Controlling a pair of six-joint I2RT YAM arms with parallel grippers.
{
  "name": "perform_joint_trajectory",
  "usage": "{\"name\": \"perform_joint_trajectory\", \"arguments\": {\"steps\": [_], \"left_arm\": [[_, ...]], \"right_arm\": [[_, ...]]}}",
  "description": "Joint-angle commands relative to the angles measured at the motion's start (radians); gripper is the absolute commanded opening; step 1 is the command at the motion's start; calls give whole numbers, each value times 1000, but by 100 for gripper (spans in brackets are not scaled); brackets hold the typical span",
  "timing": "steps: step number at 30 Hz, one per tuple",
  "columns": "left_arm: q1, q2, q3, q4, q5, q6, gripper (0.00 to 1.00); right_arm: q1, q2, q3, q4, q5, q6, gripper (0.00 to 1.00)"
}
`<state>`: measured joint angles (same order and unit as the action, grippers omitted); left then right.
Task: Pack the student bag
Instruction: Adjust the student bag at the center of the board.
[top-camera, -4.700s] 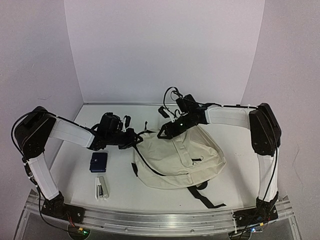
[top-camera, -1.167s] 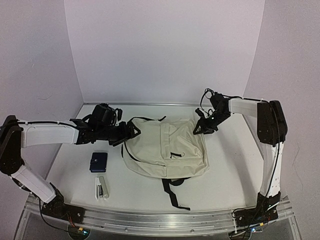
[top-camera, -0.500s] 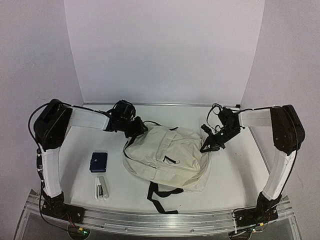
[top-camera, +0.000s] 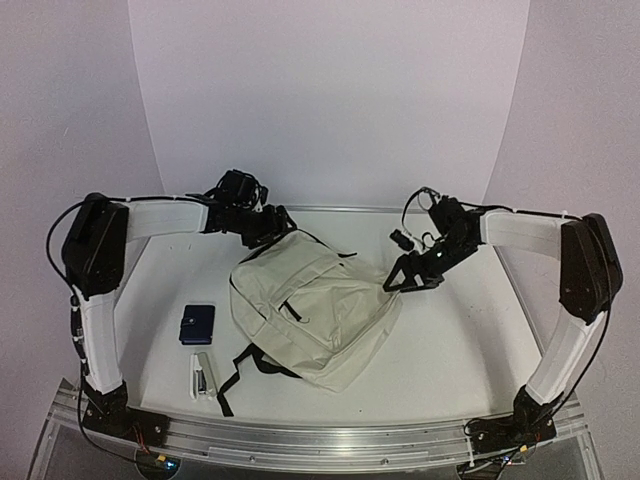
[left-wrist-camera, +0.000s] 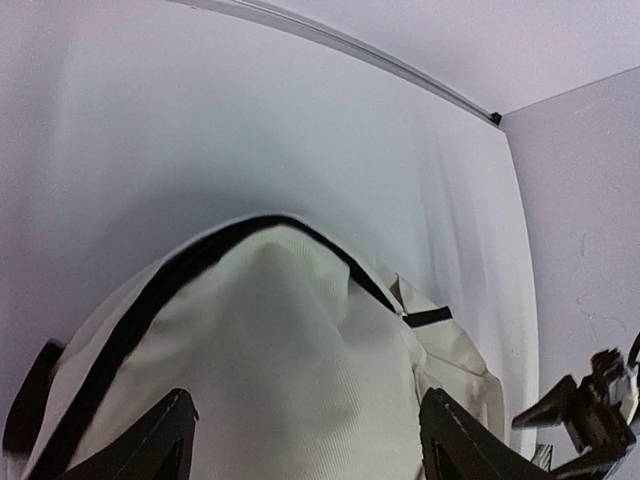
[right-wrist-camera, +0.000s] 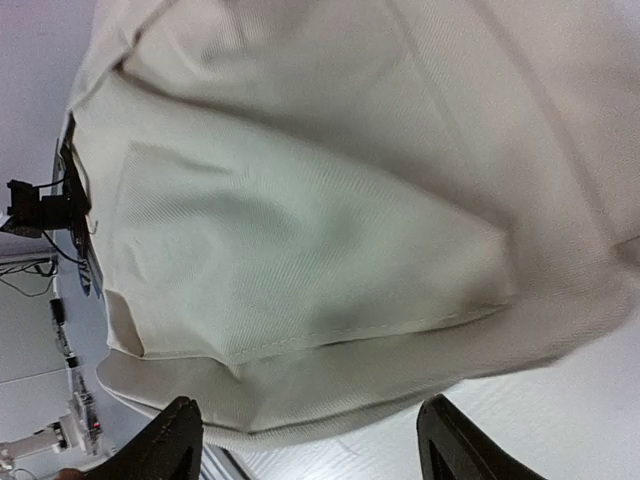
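Between the parted fingers of left gripper (left-wrist-camera: 308, 400) and right gripper (right-wrist-camera: 310, 402) sits the student bag (top-camera: 315, 305); blue wallet (top-camera: 197, 324) and white tool (top-camera: 203, 375) lie well apart from them, seemingly still unpacked.

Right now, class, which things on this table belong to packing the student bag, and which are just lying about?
Belong to the job: student bag; blue case and white stapler-like item, likely for packing; left gripper and right gripper, both open at the bag.
Just there: table; metal rail along its near edge.
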<state>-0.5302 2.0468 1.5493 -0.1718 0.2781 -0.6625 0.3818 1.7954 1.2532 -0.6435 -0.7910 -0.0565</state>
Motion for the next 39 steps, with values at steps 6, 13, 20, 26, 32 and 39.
{"name": "perform_joint_trajectory", "arguments": {"steps": [6, 13, 20, 26, 32, 39], "left_arm": [[-65, -507, -420, -116, -238, -130, 84], [-123, -628, -656, -112, -267, -277, 85], [-135, -525, -706, 31, -212, -316, 72], [-136, -319, -550, 159, -130, -246, 42], [-136, -206, -430, 227, -77, -228, 29], [-138, -225, -465, 251, -74, -255, 22]], "right_arm": [[-28, 93, 323, -33, 122, -121, 96], [27, 277, 469, -36, 113, -138, 95], [39, 349, 398, -39, 72, -164, 79], [37, 265, 191, -40, 53, -194, 49], [20, 103, 49, -44, 113, -206, 54], [74, -42, 190, -42, 309, -119, 67]]}}
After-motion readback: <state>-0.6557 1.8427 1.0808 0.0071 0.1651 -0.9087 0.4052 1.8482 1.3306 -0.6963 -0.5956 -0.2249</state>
